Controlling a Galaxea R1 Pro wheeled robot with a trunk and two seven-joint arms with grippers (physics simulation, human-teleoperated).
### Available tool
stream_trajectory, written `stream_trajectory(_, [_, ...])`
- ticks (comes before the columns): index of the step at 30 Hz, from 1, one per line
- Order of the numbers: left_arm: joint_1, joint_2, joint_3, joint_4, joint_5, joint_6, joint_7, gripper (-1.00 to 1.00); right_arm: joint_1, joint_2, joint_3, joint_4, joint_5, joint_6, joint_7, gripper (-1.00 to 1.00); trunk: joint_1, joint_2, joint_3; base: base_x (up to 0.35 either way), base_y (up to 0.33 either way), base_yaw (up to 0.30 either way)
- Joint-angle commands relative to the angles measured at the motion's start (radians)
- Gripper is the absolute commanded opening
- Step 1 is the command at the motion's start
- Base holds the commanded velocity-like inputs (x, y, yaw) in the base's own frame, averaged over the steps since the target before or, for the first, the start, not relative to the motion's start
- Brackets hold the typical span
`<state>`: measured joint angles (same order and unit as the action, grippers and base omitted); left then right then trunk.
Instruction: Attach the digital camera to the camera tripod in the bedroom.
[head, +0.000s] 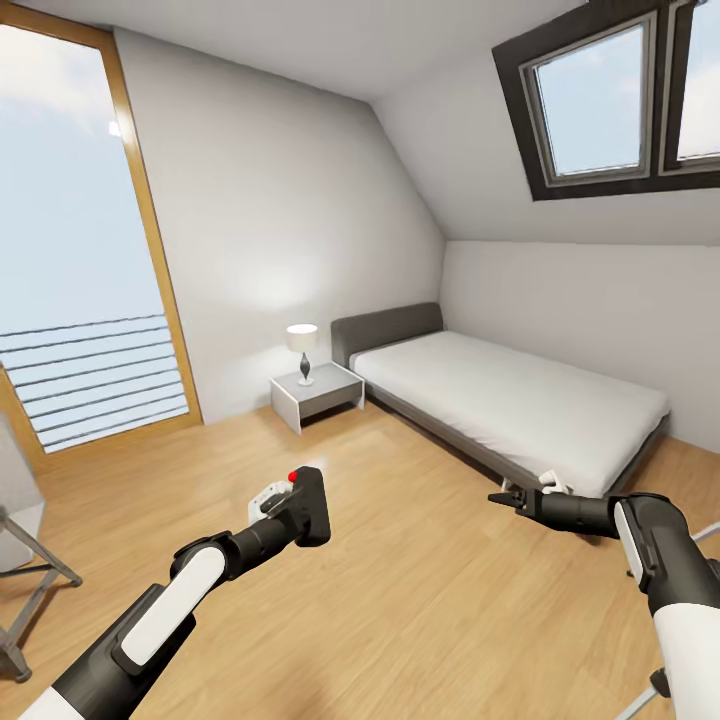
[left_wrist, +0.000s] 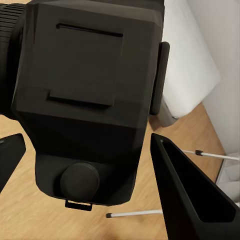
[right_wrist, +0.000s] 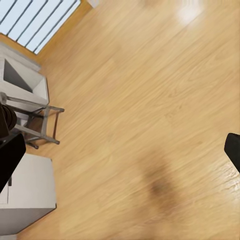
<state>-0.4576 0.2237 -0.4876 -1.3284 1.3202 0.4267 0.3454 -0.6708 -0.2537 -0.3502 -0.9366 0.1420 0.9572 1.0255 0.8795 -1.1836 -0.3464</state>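
The small boxy black digital camera (head: 311, 505), with its red dot on top, sits clamped in the left gripper (head: 292, 512), raised over the light wood floor (head: 420, 610) ahead of the robot's left side. In the left wrist view the camera's dark body (left_wrist: 85, 100) lies between the two black fingers (left_wrist: 187, 195), which close against its sides. The right gripper (head: 506, 499) holds nothing; its fingers (right_wrist: 10, 152) sit wide apart over bare floor.

A silver-legged tripod can be identified. Thin pale legs at the lower right edge of the head view (head: 640, 700) show it stands low to the robot's right, on the opposite side from the arm carrying the camera. So I judge the next move is a turn rightward. The grey-framed bed with white mattress (head: 500, 400) lies ahead right.
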Motion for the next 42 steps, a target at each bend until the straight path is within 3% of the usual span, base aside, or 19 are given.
stream_trajectory(1, [-0.001, 0.001, -0.002, -0.002, 0.009, -0.001, 0.007, -1.00, -0.001, 0.001, -0.003, -0.001, 0.011, 0.005, 0.010, 1.00, -0.004, 0.006, 0.002, 0.000, 0.000, 0.000])
stream_trajectory(15, [-0.001, 0.000, -0.002, 0.007, 0.009, -0.001, 0.009, -1.00, -0.001, 0.000, -0.003, 0.003, 0.009, 0.005, 0.009, 1.00, -0.058, 0.104, 0.046, 0.000, 0.000, 0.000])
stream_trajectory(17, [-0.001, -0.005, -0.001, 0.057, 0.008, -0.001, 0.012, -1.00, -0.001, 0.003, -0.002, 0.026, 0.008, 0.005, 0.006, 1.00, -0.065, 0.118, 0.052, 0.000, 0.000, 0.000])
stream_trajectory(22, [-0.001, -0.005, -0.003, 0.275, 0.006, 0.010, 0.013, -1.00, -0.001, 0.003, -0.002, 0.149, 0.024, -0.008, -0.037, 1.00, -0.084, 0.153, 0.068, 0.000, 0.000, 0.000])
stream_trajectory(28, [-0.001, 0.003, -0.009, 0.549, 0.007, 0.002, 0.006, -1.00, -0.001, 0.007, -0.001, 0.355, 0.053, -0.152, -0.171, 1.00, -0.107, 0.195, 0.087, 0.000, 0.000, 0.000])
stream_trajectory(30, [-0.001, -0.019, -0.015, 0.731, 0.002, -0.003, -0.011, -1.00, -0.001, 0.005, -0.001, 0.524, 0.104, -0.264, -0.258, 1.00, -0.115, 0.209, 0.093, 0.000, 0.000, 0.000])
stream_trajectory(31, [-0.001, -0.054, -0.018, 0.861, -0.001, -0.009, -0.038, -1.00, -0.001, 0.003, -0.001, 0.651, 0.140, -0.376, -0.324, 1.00, -0.119, 0.216, 0.096, 0.000, 0.000, 0.000])
stream_trajectory(33, [-0.001, -0.095, -0.021, 0.989, -0.008, -0.034, -0.073, -1.00, -0.001, 0.002, -0.001, 0.773, 0.170, -0.501, -0.395, 1.00, -0.127, 0.230, 0.102, 0.000, 0.000, 0.000])
stream_trajectory(35, [-0.001, -0.138, -0.027, 1.115, -0.036, -0.087, -0.108, -1.00, 0.000, 0.003, -0.001, 0.872, 0.193, -0.618, -0.481, 1.00, -0.134, 0.244, 0.108, 0.000, 0.000, 0.000])
stream_trajectory(36, [0.000, -0.168, -0.032, 1.189, -0.070, -0.134, -0.130, -1.00, 0.007, 0.005, 0.000, 0.908, 0.204, -0.683, -0.543, 1.00, -0.138, 0.251, 0.112, 0.000, 0.000, 0.000])
stream_trajectory(38, [0.001, -0.195, -0.035, 1.240, -0.114, -0.185, -0.146, -1.00, 0.028, 0.007, 0.000, 0.931, 0.211, -0.735, -0.602, 1.00, -0.146, 0.265, 0.118, 0.000, 0.000, 0.000])
stream_trajectory(39, [0.001, -0.214, -0.038, 1.270, -0.163, -0.232, -0.157, -1.00, 0.065, 0.009, 0.000, 0.945, 0.217, -0.774, -0.654, 1.00, -0.150, 0.272, 0.121, 0.000, 0.000, 0.000])
stream_trajectory(42, [0.005, -0.235, -0.040, 1.303, -0.248, -0.301, -0.169, -1.00, 0.161, 0.013, 0.000, 0.960, 0.223, -0.817, -0.724, 1.00, -0.161, 0.293, 0.130, 0.000, 0.000, 0.000])
